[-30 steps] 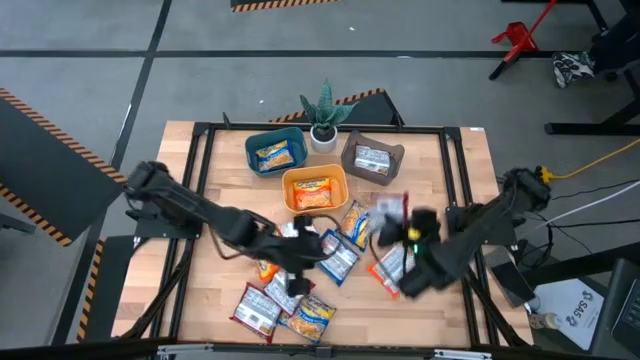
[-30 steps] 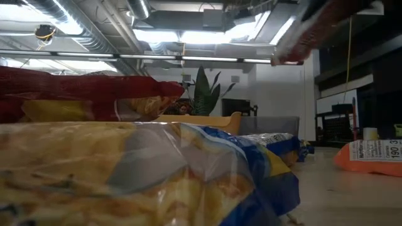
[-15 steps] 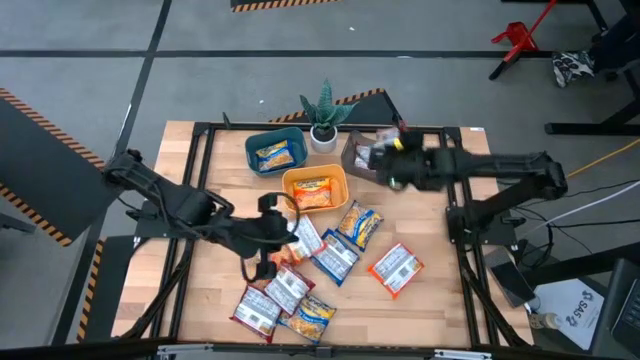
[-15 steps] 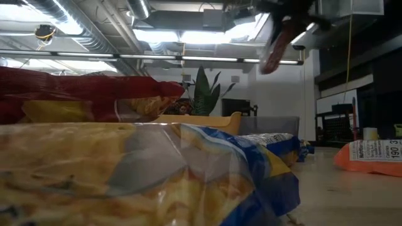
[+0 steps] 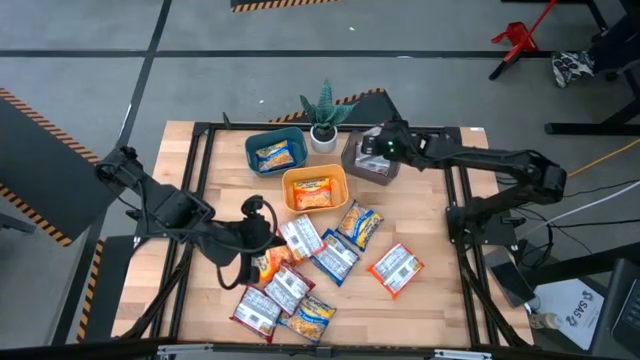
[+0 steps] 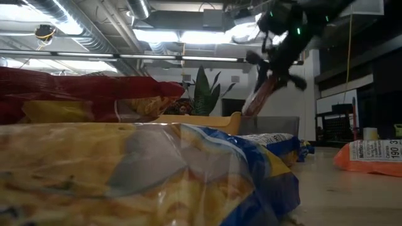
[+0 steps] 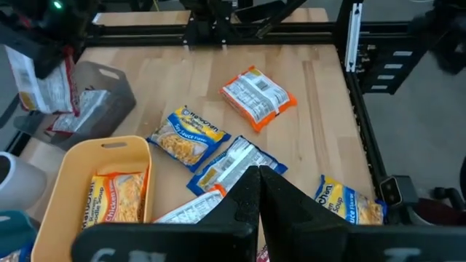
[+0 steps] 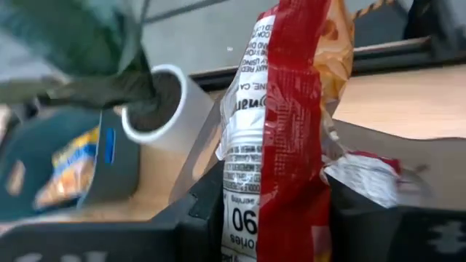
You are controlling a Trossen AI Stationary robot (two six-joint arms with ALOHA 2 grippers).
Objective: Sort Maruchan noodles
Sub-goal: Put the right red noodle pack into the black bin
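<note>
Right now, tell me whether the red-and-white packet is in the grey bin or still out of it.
Out. The right gripper holds the red-and-white packet on edge above the grey bin, which already has another packet inside.

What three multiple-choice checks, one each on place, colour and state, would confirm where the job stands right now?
1. Where is the right hand?
A. Over the grey bin
B. Over the teal bin
C. Parked off the table

2. What colour is the bin between the teal and grey ones, nearer the table's middle?
A. Green
B. Orange
C. White

3. What is the right hand's state?
A. Open and empty
B. Shut on a red-and-white packet
C. Shut on the plant

Answers:
1 A: in the high view the right hand sits above the grey bin, not the teal bin.
2 B: the orange bin holds one packet.
3 B: the right wrist view shows the red-and-white packet clamped between the fingers.
</note>
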